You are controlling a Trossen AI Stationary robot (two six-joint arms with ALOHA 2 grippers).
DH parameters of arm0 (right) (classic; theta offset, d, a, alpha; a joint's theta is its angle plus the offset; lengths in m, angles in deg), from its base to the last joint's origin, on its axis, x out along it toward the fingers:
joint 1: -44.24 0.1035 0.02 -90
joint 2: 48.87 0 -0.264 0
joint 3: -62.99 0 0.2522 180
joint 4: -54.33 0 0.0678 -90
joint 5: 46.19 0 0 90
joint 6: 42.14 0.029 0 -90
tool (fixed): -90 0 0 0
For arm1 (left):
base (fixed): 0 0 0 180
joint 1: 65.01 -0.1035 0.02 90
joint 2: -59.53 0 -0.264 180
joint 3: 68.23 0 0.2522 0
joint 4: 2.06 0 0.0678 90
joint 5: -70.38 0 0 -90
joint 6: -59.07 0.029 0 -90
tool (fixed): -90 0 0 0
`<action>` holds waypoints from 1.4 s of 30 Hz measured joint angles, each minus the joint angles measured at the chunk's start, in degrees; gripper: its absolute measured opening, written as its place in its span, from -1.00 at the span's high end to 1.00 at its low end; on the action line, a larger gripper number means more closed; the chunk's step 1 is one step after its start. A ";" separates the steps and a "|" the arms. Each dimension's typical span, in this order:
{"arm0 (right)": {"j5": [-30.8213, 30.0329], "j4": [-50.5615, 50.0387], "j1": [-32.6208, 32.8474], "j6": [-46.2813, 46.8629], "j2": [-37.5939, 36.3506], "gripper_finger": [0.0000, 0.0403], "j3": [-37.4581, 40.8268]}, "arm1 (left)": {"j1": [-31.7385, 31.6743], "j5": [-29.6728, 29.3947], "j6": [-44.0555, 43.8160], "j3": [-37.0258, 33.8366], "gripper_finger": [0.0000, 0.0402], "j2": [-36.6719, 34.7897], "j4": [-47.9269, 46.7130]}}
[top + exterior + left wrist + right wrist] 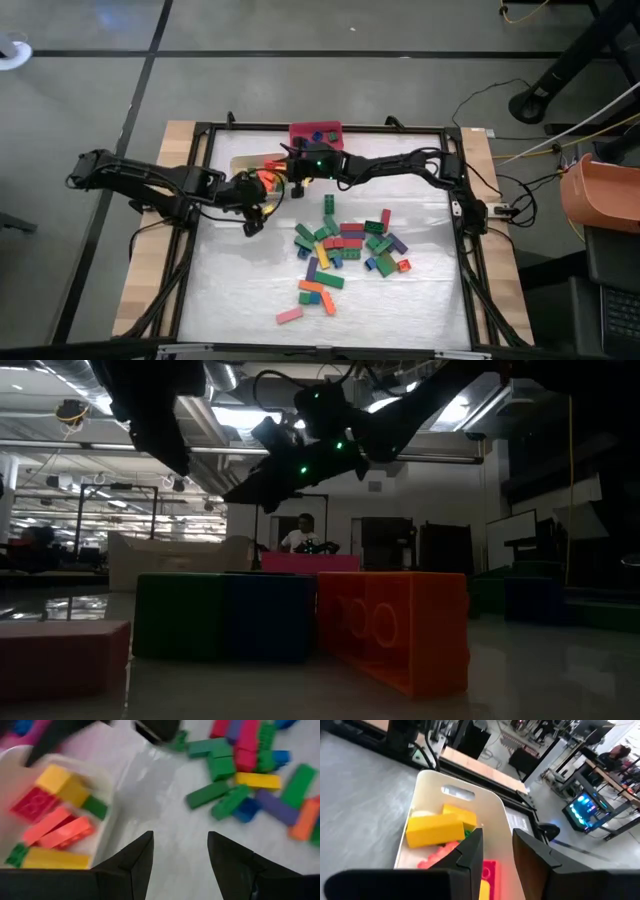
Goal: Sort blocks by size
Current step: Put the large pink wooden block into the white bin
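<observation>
Several blocks in many colours lie in a loose pile (345, 245) on the white mat; they also show in the left wrist view (250, 775) and close up in the low view (300, 615). A white bin (243, 162) at the far left holds yellow, red, orange and green blocks (55, 815). My left gripper (180, 857) is open and empty, high over the mat beside the white bin's near side (253, 220). My right gripper (497, 852) is open and empty above the white bin (490, 815), over its blocks (437, 827).
A red bin (316, 132) with a few blocks stands at the table's far edge. A black frame (470, 260) runs around the mat. Bare mat lies between the white bin and the pile (155, 790). A person (300, 538) sits far behind the table.
</observation>
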 joint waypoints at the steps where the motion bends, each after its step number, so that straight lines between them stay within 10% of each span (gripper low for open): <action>1: -0.03 -2.07 -0.07 -0.56 -1.02 0.48 0.00 | 1.11 -0.02 0.00 -0.34 0.14 0.23 1.58; 20: -6.54 -37.09 -0.39 -11.18 -18.77 0.47 -0.02 | 23.94 8.74 -1.62 -7.45 0.14 15.63 43.74; 42: -6.60 -49.61 -0.39 -2.46 -22.57 0.47 0.00 | 33.42 9.56 -20.68 16.03 0.14 43.68 29.53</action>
